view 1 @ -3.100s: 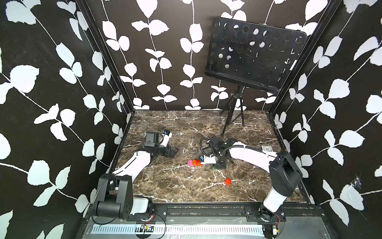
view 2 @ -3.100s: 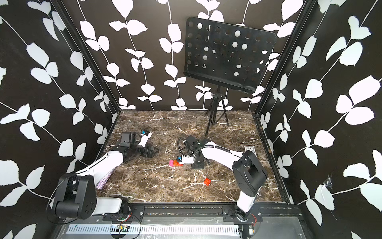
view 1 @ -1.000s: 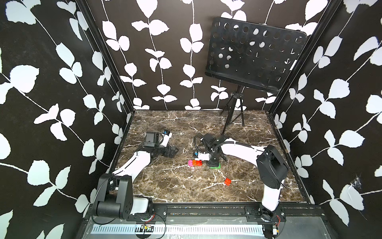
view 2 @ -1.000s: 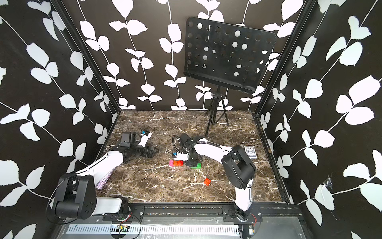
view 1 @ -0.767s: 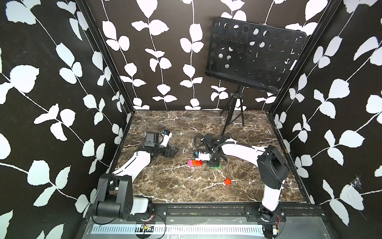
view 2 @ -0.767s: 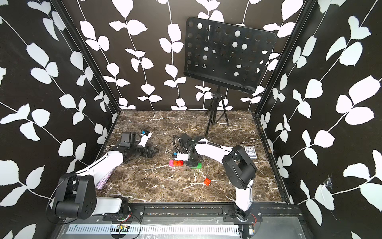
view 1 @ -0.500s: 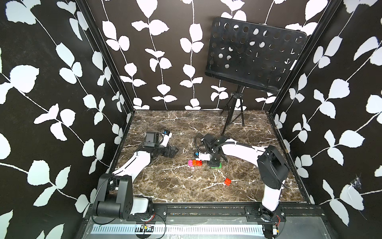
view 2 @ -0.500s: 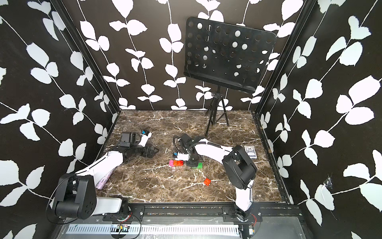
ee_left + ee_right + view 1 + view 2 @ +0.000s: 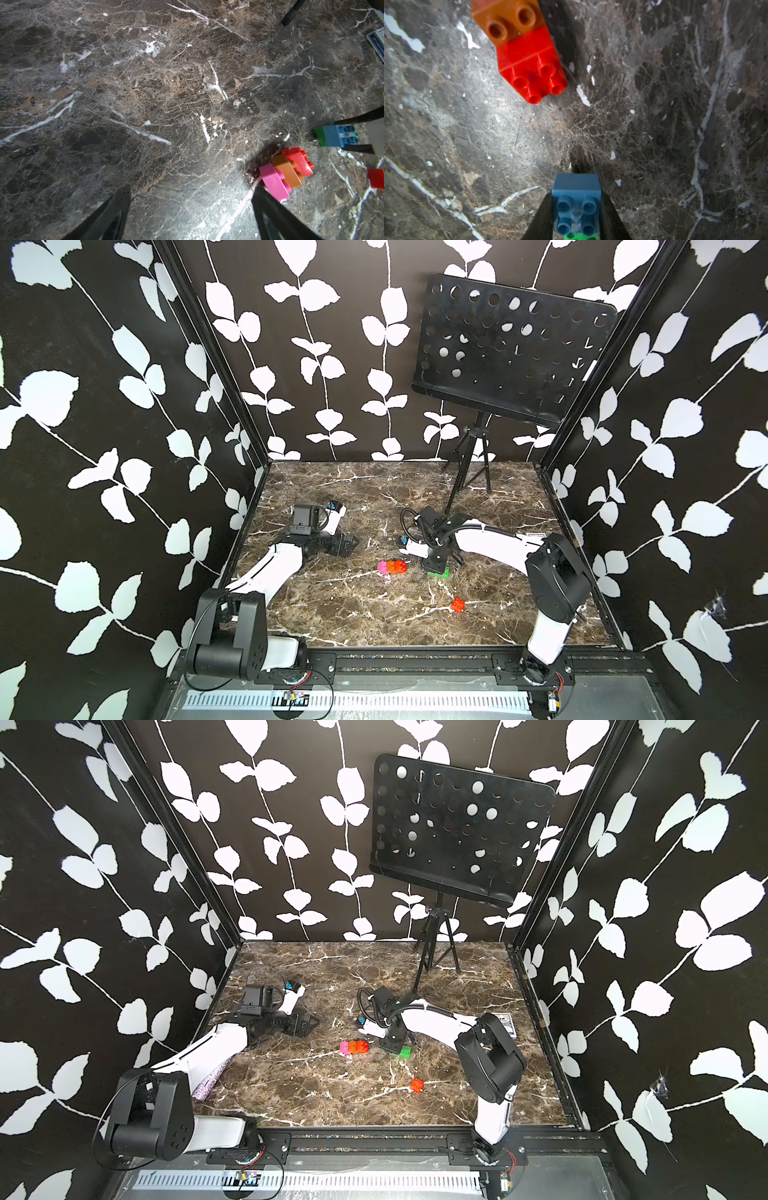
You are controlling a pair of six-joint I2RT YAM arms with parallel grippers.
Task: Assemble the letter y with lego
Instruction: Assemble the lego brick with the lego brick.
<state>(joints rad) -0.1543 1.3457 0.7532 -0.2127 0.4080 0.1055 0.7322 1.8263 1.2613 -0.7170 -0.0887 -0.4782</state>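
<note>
The right gripper (image 9: 576, 199) is clamped on the blue brick (image 9: 576, 186), which sits on the green brick (image 9: 442, 572); in both top views the gripper hides the blue brick. The pink-orange-red stack (image 9: 392, 567) lies just beside them on the marble table (image 9: 374, 497), with the loose red brick (image 9: 458, 605) apart. The left gripper (image 9: 190, 190) gapes wide and empty near the stack's pink end.

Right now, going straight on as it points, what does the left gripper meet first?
Likely the brown marble tabletop; the pink-orange-red plastic brick stack lies close beside the left gripper's line, though depth is unclear.
</note>
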